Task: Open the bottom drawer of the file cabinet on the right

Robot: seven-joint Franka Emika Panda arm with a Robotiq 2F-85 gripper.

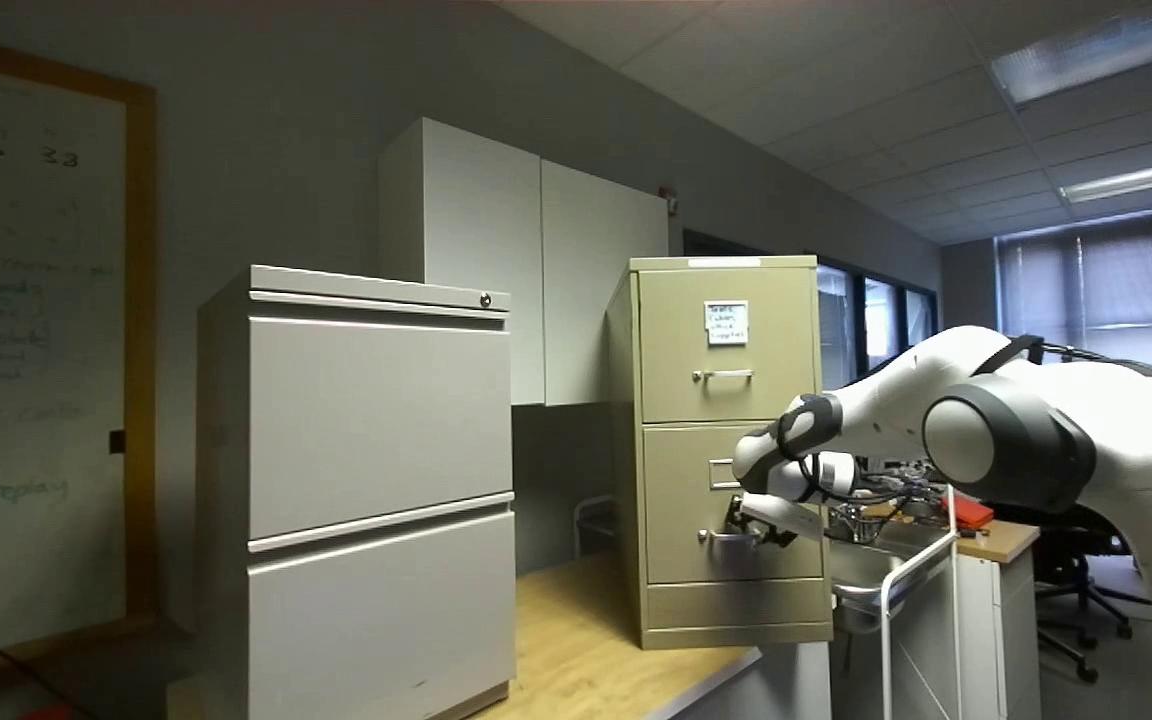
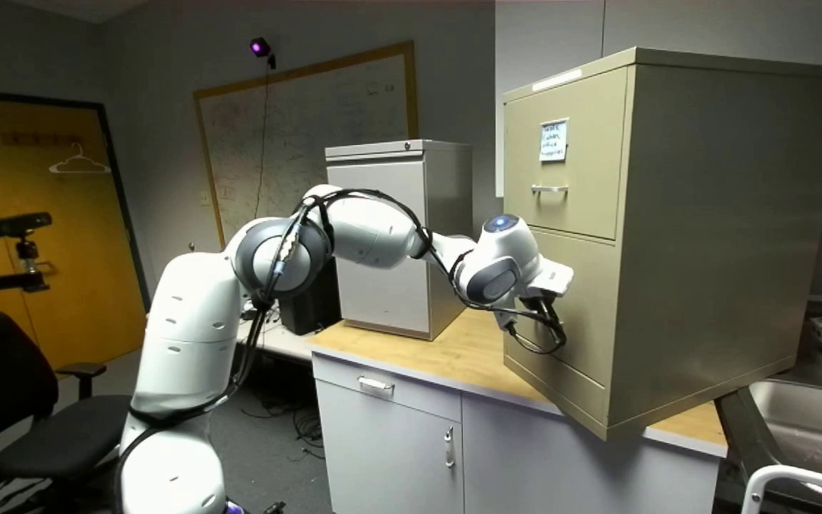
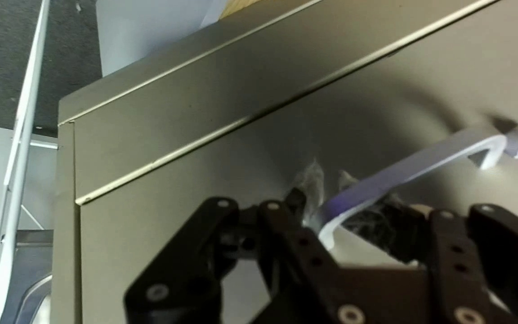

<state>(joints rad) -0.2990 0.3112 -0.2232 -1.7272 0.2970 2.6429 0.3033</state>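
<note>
The beige file cabinet (image 1: 726, 345) shows in both exterior views. Its bottom drawer (image 1: 674, 490) sits flush with the front. In the wrist view the drawer's silver handle (image 3: 416, 164) runs down from the upper right, and its lower end comes between my fingers. My gripper (image 3: 331, 182) has its jaws narrowed round that end, one finger beside it and the other's tip passing behind the bar. A small gap shows at the tips; whether the pads press on the metal is unclear. In an exterior view the gripper (image 2: 545, 314) is largely hidden by the wrist and cables.
A grey two-drawer cabinet (image 1: 381, 420) stands on the same wooden countertop (image 1: 586, 650). The beige cabinet's front corner juts past the counter edge. A white rail (image 1: 896, 600) and a sink (image 2: 810, 421) lie beside it, and wall cupboards (image 1: 481, 260) hang behind.
</note>
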